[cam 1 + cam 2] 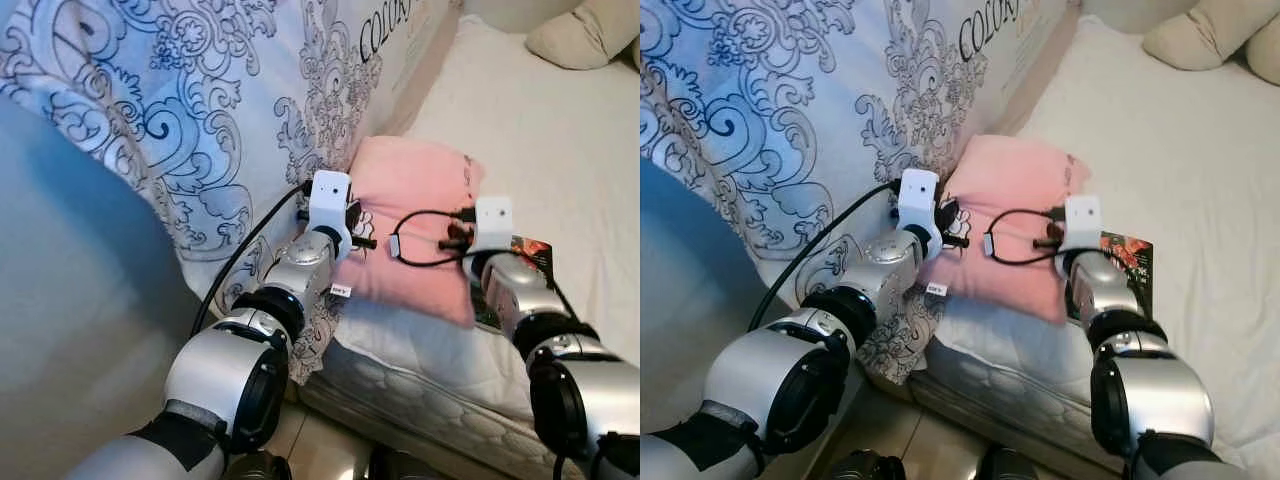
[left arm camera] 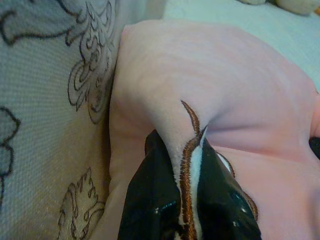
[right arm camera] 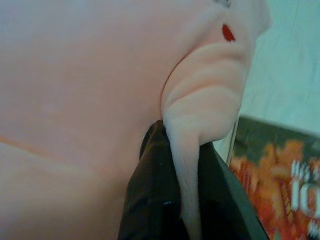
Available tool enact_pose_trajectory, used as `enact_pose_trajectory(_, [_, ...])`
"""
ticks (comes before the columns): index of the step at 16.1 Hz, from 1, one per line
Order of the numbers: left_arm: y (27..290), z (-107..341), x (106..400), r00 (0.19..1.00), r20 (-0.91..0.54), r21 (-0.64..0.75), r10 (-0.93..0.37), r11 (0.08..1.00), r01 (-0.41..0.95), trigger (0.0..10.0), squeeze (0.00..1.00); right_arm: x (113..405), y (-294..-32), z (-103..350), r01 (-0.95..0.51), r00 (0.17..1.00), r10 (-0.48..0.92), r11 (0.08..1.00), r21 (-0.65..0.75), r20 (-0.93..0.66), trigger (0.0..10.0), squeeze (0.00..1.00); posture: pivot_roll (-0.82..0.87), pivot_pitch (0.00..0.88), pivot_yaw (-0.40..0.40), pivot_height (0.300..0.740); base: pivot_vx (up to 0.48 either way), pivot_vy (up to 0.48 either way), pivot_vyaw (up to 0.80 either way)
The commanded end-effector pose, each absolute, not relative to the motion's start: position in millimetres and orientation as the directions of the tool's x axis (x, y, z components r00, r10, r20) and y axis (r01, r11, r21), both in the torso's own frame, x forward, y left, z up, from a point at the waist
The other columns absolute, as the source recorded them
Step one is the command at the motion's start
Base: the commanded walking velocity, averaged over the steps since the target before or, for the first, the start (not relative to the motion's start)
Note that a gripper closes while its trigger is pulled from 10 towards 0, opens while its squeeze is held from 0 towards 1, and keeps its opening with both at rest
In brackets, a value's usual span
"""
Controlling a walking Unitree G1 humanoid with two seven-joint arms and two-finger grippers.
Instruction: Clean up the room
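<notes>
A pink pillow lies on the near edge of a bed with a cream sheet. My left gripper is shut on the pillow's left edge, pinching a fold with brown and white trim. My right gripper is shut on a fold at the pillow's right side. In the eye views both wrists reach forward to the pillow from either side. The pink pillow rests between a patterned cloth and a book.
A big blue-and-white patterned cloth hangs at the left against the pillow. A dark book with an orange cover lies on the sheet by my right wrist. Cream pillows sit at the far right. Floor tiles show below the mattress edge.
</notes>
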State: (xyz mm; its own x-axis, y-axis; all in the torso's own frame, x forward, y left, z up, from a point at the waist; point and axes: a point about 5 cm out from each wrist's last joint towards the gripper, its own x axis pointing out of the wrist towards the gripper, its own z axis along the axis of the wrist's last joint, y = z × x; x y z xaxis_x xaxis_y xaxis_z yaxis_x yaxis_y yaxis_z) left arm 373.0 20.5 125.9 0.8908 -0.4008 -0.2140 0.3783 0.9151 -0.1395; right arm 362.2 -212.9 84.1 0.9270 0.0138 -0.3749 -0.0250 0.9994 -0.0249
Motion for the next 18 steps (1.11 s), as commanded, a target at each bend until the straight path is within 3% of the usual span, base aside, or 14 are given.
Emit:
enact_pose_trajectory(1, [-33, 127, 351, 0.863, -0.191, -0.238, -0.467, 0.875, 0.421, 10.0, 0.0, 345, -239, 65, 0.082, 0.882, -0.096, 0.995, -0.049, -0.461, 10.0, 0.0, -0.04, 0.149, 0.022, 0.74, 0.0, 0.0, 0.0])
enact_pose_trajectory(2, [-38, 127, 349, 0.849, -0.19, -0.264, -0.493, 0.858, 0.44, 10.0, 0.0, 344, -239, 64, 0.082, 0.879, -0.11, 0.993, -0.08, -0.463, 10.0, 0.0, -0.05, 0.149, 0.025, 0.74, 0.0, 0.0, 0.0])
enact_pose_trajectory(3, [-41, 129, 348, 0.84, -0.182, -0.265, -0.511, 0.848, 0.459, 10.0, 0.0, 343, -241, 63, 0.097, 0.877, -0.123, 0.992, -0.078, -0.465, 10.0, 0.39, -0.05, 0.148, 0.024, 0.74, 0.0, 0.0, 0.0])
enact_pose_trajectory(4, [-43, 130, 347, 0.832, -0.177, -0.269, -0.526, 0.839, 0.474, 10.0, 0.0, 342, -242, 61, 0.103, 0.874, -0.13, 0.991, -0.082, -0.468, 10.0, 0.92, -0.05, 0.147, 0.024, 0.74, 0.0, 0.0, 0.0])
enact_pose_trajectory(5, [-44, 130, 347, 0.828, -0.176, -0.273, -0.532, 0.835, 0.478, 10.0, 0.0, 341, -242, 60, 0.1, 0.873, -0.131, 0.991, -0.089, -0.47, 10.0, 1.0, -0.05, 0.144, 0.023, 0.74, 0.0, 0.0, 0.0])
enact_pose_trajectory(6, [-46, 132, 346, 0.817, -0.164, -0.286, -0.553, 0.819, 0.497, 10.0, 0.0, 339, -243, 58, 0.099, 0.873, -0.137, 0.99, -0.103, -0.468, 10.0, 1.0, -0.05, 0.142, 0.023, 0.74, 0.0, 0.0, 0.0])
enact_pose_trajectory(7, [-48, 133, 346, 0.804, -0.155, -0.302, -0.574, 0.802, 0.515, 10.0, 0.89, 338, -242, 57, 0.094, 0.877, -0.136, 0.989, -0.112, -0.462, 10.0, 1.0, -0.05, 0.139, 0.022, 0.74, 0.0, 0.0, 0.0])
enact_pose_trajectory(8, [-49, 134, 345, 0.802, -0.151, -0.303, -0.577, 0.8, 0.518, 10.0, 1.0, 338, -241, 57, 0.081, 0.884, -0.132, 0.988, -0.132, -0.449, 10.0, 1.0, -0.05, 0.138, 0.022, 0.74, 0.0, 0.0, 0.0])
enact_pose_trajectory(13, [-47, 132, 343, 0.787, -0.104, -0.344, -0.608, 0.764, 0.545, 10.0, 1.0, 337, -240, 58, 0.079, 0.908, -0.152, 0.977, -0.197, -0.389, 10.0, 1.0, -0.03, 0.112, 0.006, 0.74, 0.0, 0.0, 0.0])
enact_pose_trajectory(18, [-29, 163, 353, 0.729, 0.101, -0.131, -0.677, 0.717, 0.684, 10.0, 1.0, 329, -233, 45, 0.1, 0.9, -0.162, 0.981, -0.169, -0.406, 10.0, 1.0, -0.01, 0.063, -0.002, 0.74, 0.0, 0.0, 0.0])
